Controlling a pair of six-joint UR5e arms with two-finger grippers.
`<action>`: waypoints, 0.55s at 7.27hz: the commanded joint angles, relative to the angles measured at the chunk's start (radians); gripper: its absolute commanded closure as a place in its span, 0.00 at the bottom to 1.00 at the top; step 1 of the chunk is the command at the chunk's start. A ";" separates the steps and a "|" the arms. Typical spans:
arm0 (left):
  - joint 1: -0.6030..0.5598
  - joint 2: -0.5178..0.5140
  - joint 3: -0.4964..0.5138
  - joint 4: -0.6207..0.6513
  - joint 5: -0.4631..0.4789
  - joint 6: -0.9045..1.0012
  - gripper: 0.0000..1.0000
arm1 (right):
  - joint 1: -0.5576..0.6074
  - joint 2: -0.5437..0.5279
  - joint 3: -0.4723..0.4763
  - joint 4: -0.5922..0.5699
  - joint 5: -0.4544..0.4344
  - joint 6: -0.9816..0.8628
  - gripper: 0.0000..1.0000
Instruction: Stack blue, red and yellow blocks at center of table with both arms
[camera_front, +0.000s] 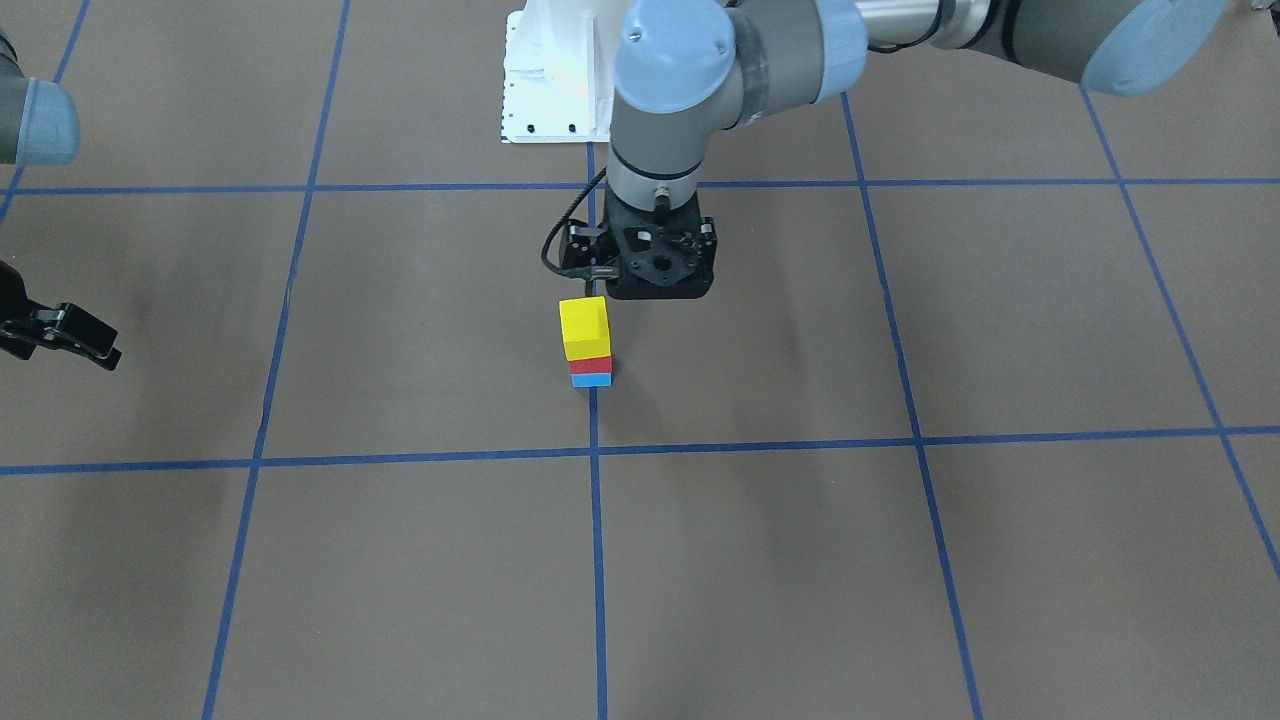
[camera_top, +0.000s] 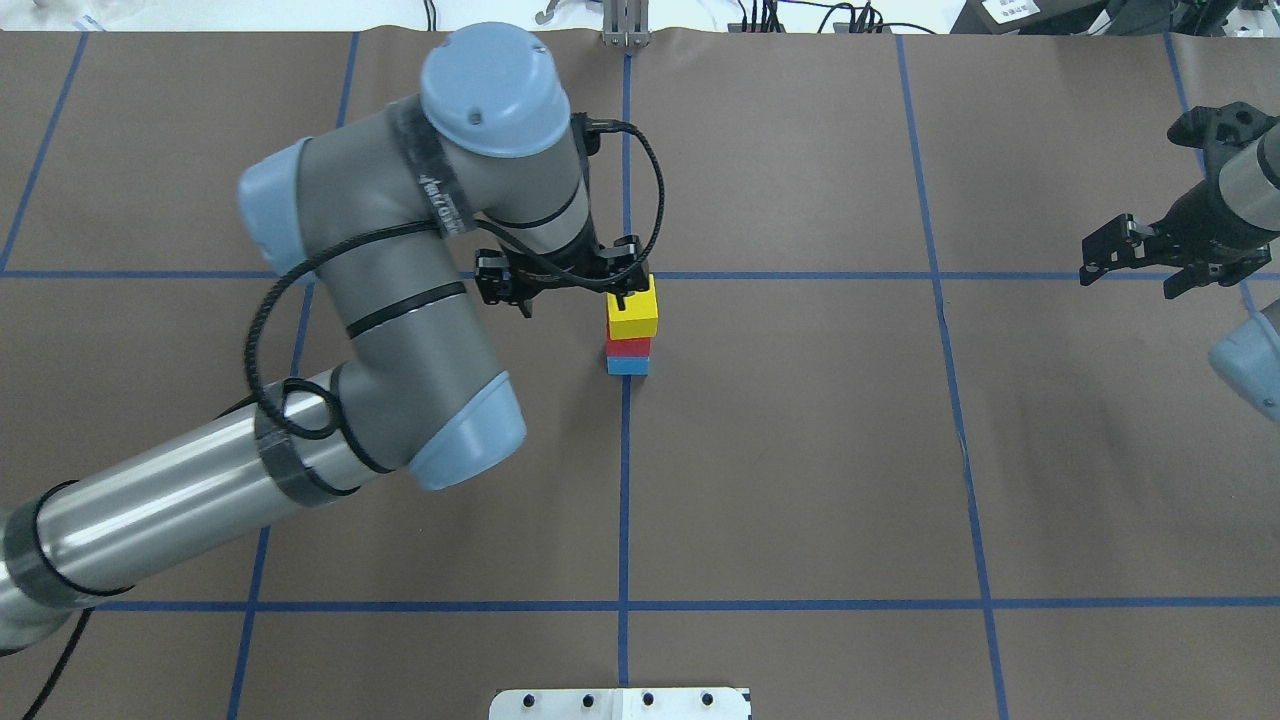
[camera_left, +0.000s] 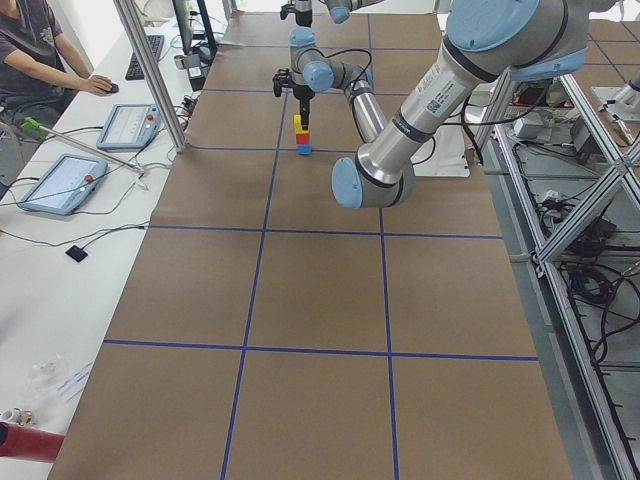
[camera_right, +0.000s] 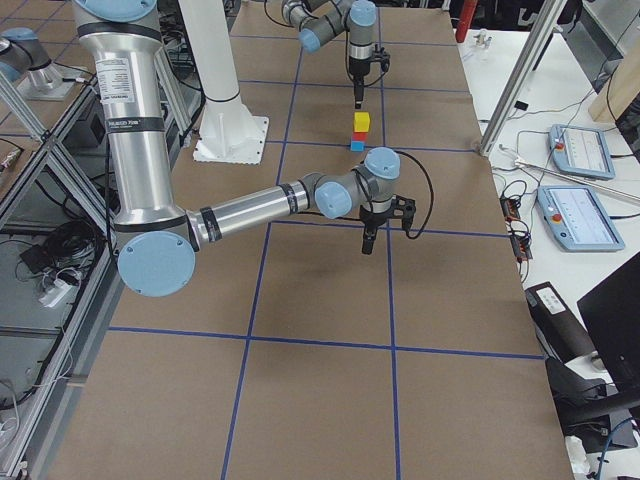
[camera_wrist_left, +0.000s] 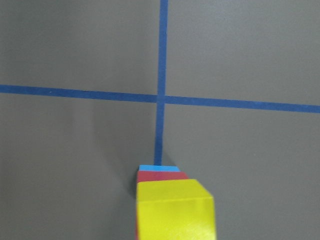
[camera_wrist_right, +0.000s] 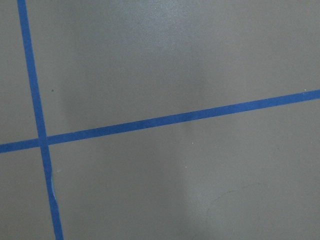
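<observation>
Peeking under yellow block, slivers of red block, blue block.

Your worktop is a flat grey-brown surface, cut into large squares by thin blue tape lines. You'll find the blue block resting right on the centre line, near a crossing, on the robot's side of it. A white pedestal base sits at the robot's edge.
</observation>
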 joint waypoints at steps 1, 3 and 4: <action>-0.123 0.338 -0.290 0.004 -0.027 0.281 0.00 | 0.023 -0.002 0.018 0.000 -0.003 -0.003 0.00; -0.366 0.520 -0.279 0.001 -0.171 0.670 0.00 | 0.098 -0.094 0.092 0.028 0.039 -0.072 0.00; -0.468 0.569 -0.224 0.001 -0.195 0.850 0.00 | 0.117 -0.158 0.132 0.081 0.049 -0.089 0.00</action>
